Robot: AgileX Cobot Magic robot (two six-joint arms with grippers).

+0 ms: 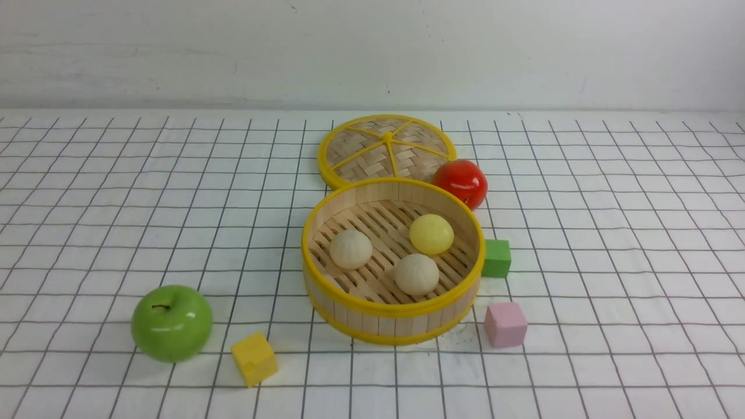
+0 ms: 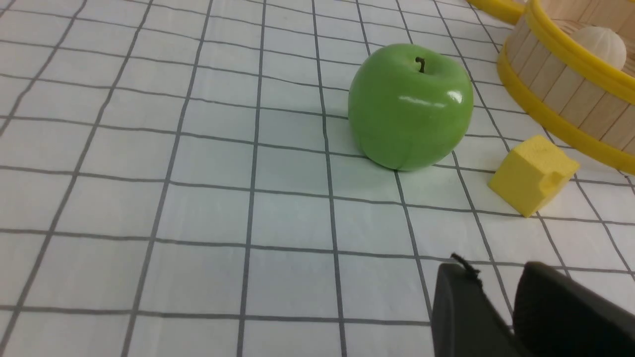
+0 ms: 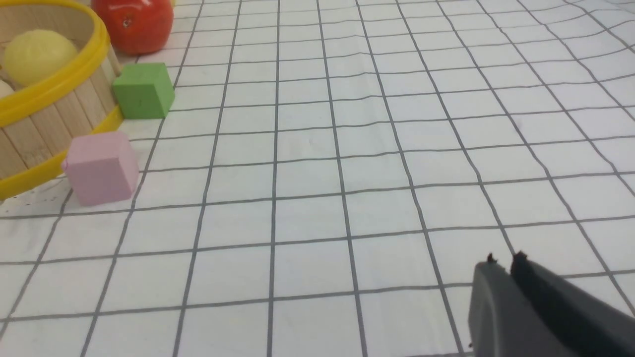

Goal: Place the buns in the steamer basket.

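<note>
The steamer basket (image 1: 393,309) stands upright mid-table with three buns on its slatted floor: two beige ones (image 1: 351,248) (image 1: 417,273) and a pale yellow one (image 1: 431,234). Neither arm shows in the front view. My left gripper (image 2: 493,271) hovers low over the cloth, short of the green apple (image 2: 409,104), its fingers apart with nothing between them. The basket wall (image 2: 570,84) and one beige bun (image 2: 600,44) lie beyond it. My right gripper (image 3: 504,260) is shut and empty over bare cloth, well away from the basket (image 3: 44,119) and the yellow bun (image 3: 37,54).
A flat woven lid (image 1: 387,148) lies behind the basket, a red tomato (image 1: 461,183) beside it. A green cube (image 1: 496,258) and a pink cube (image 1: 505,324) sit right of the basket. A yellow cube (image 1: 255,358) and the apple (image 1: 171,323) sit front left.
</note>
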